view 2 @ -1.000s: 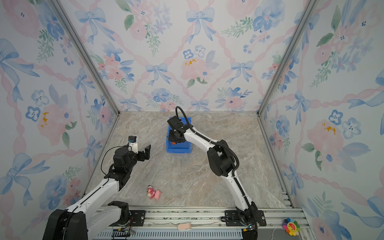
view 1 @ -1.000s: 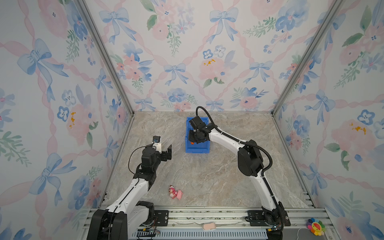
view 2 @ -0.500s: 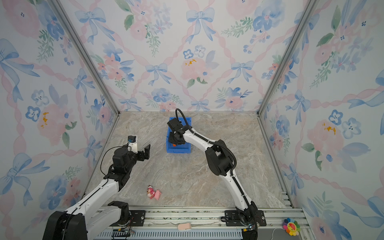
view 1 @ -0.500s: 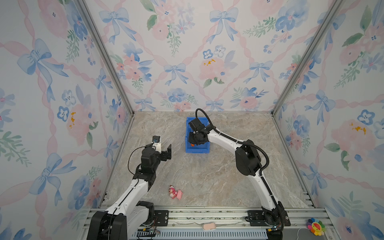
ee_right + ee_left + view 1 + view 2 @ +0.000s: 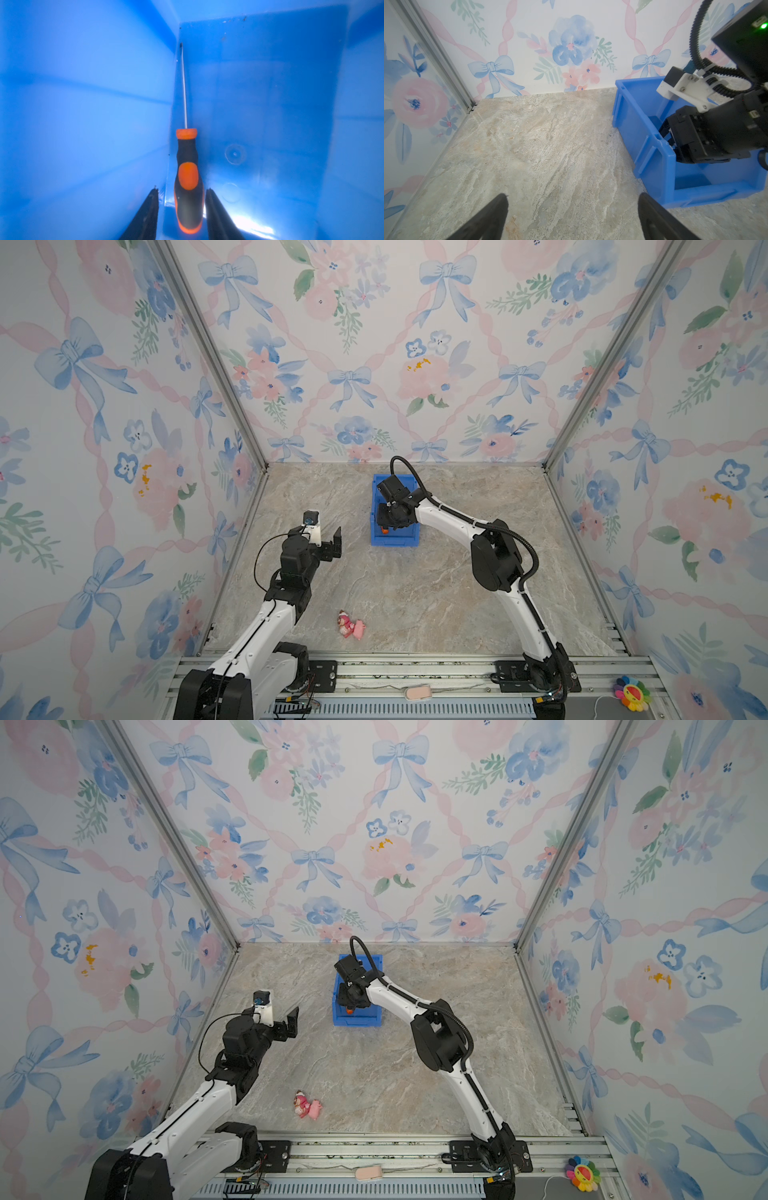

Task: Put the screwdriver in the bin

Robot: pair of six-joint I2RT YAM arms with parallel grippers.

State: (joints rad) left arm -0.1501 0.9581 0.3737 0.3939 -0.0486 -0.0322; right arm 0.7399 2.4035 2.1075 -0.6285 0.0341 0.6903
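Note:
The blue bin point(image 5: 395, 540) point(image 5: 357, 1020) stands at the back middle of the stone tabletop. My right gripper point(image 5: 386, 522) point(image 5: 347, 1002) reaches down inside it. In the right wrist view the screwdriver point(image 5: 188, 178), orange-and-black handle and thin shaft, lies on the bin floor along a side wall point(image 5: 83, 104). The right gripper point(image 5: 181, 189) is open, its fingers on either side of the handle with blue showing in both gaps. An orange bit of the screwdriver point(image 5: 385, 531) point(image 5: 350, 1011) shows in both top views. My left gripper point(image 5: 332, 543) point(image 5: 572, 197) hovers open and empty, left of the bin point(image 5: 654, 166).
A pink-and-red toy figure point(image 5: 351, 624) point(image 5: 308, 1105) lies near the front edge of the table. Flowered walls close in the back and both sides. A metal rail point(image 5: 415, 672) runs along the front.
The right gripper's jaws have parted off the screwdriver handle inside the bin, and the arm has shifted slightly. The left arm has shifted slightly too.

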